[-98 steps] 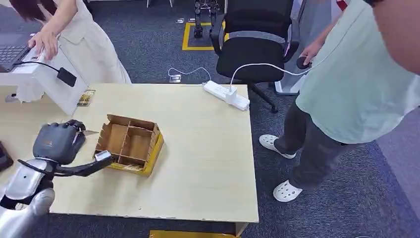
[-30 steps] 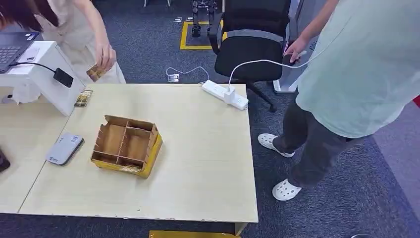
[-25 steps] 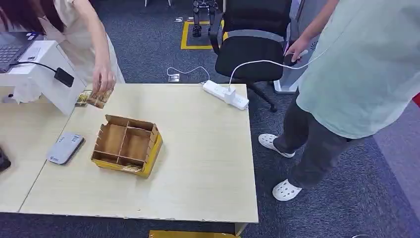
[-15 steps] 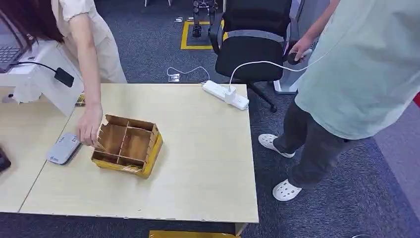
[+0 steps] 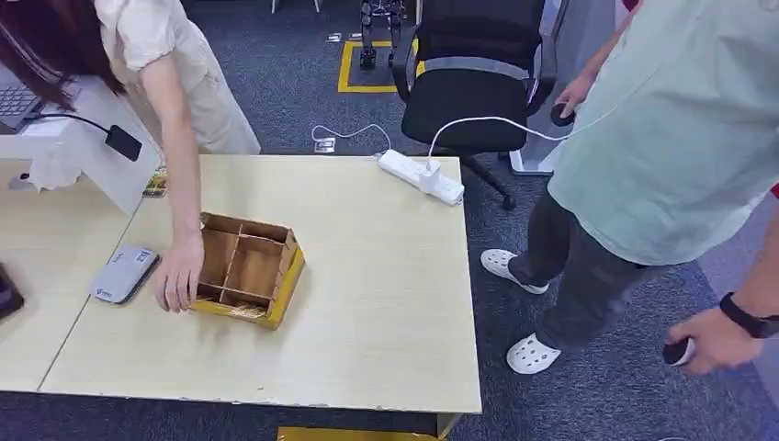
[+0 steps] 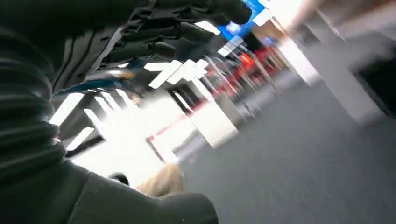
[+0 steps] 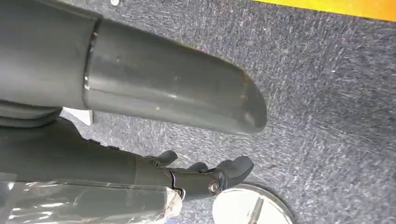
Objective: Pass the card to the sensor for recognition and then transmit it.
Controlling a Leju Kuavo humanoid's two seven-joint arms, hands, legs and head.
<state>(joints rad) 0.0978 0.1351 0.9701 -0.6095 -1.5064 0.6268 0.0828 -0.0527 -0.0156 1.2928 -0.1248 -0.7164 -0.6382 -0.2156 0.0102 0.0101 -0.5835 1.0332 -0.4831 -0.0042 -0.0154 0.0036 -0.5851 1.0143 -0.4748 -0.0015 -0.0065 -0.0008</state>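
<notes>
On the table (image 5: pixel 367 303): sensor (image 5: pixel 124 274) beside divided box (image 5: pixel 243 268); a person's hand (image 5: pixel 178 274) between them, any card there hidden. Left hand (image 6: pixel 154 32) blurred, grasp unclear; right hand (image 7: pixel 187 172) open, empty. Progress undeterminable.

Head view: evenly and brightly lit; soft shadows are cast beside the box (image 5: pixel 244 268) on the table (image 5: pixel 367 303).
Left wrist view: heavily smeared by motion blur; bright lights are blown out to white streaks.
Right wrist view: dimmer; the carpet (image 7: pixel 327 93) is sharp, the thumb (image 7: pixel 173 95) carries dull glare.
</notes>
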